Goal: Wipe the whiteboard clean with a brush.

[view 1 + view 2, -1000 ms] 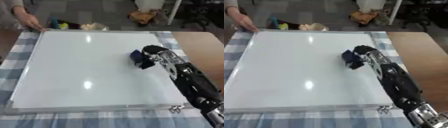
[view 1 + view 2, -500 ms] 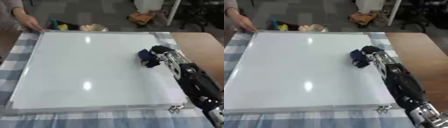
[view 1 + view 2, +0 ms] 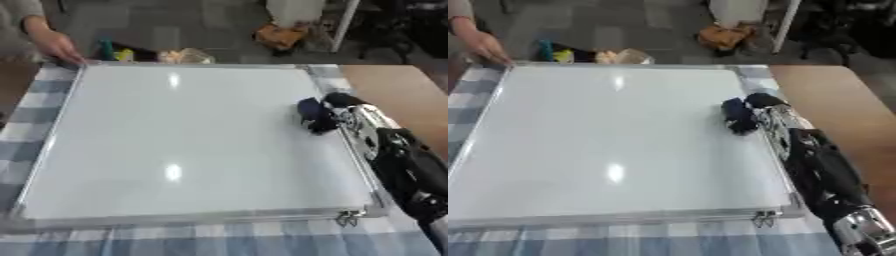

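Checked blue-and-white cloth (image 3: 35, 100) covers a table; wooden tabletop (image 3: 394, 85) bare at 2 o'clock; workshop floor and clutter beyond the far edge

Item 1: whiteboard (image 3: 184, 135), silver-framed, lying flat on the cloth, filling most of the view. Surface reads plain white throughout, two ceiling-light reflections only; no marks or writing can be made out anywhere on it

Item 2: brush (image 3: 315, 115), dark blue, small and blocky, resting on the board surface at about 3 o'clock, just inside the right frame rail

Item 3: right hand (image 3: 350, 112), black with silver joints, entering from 4 o'clock along the board's right edge, forearm lying over the frame. Fingers curled onto the brush from its right side, holding it against the board

Item 4: left hand, in neither view

Item 5: person's hand (image 3: 57, 46) at 11 o'clock, resting at the board's far-left corner, seemingly steadying it

Item 6: small coloured objects (image 3: 131, 54) just beyond the far rail at 11 to 12 o'clock; kind not discernible

Progress, as judged: board appears clean over its whole visible face, so wiping looks essentially complete. Remaining, at most: a last pass along the right margin under the brush, then lifting the brush off
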Tool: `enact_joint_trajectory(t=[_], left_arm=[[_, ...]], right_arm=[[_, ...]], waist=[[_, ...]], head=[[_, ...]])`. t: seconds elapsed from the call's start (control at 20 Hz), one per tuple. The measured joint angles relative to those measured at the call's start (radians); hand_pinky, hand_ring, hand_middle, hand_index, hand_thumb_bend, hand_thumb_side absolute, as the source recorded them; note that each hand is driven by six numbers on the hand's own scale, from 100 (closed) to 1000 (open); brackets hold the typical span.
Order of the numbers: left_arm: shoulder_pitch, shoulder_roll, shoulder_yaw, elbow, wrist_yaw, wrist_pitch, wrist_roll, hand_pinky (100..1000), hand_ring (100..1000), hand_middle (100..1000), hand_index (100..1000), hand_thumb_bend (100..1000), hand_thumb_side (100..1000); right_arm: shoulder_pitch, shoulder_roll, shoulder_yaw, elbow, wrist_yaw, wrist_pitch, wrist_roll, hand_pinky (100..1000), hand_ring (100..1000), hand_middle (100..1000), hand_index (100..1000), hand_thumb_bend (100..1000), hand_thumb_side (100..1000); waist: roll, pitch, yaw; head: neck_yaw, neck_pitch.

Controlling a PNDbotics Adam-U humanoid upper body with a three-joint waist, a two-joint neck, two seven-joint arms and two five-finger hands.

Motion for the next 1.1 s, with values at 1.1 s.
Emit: enact_joint_trajectory(t=[1.1], left_arm=[[0.0,0.0,0.0,0.0,0.0,0.0,0.0,559,562,607,727,670,979]], right_arm=[[0.015,-0.011,0.065,-0.076,-0.003,-0.075,0.048,658,629,569,452,100,667]], waist=[[0.0,0.003,0.0]], head=[[0.002,0.0]])
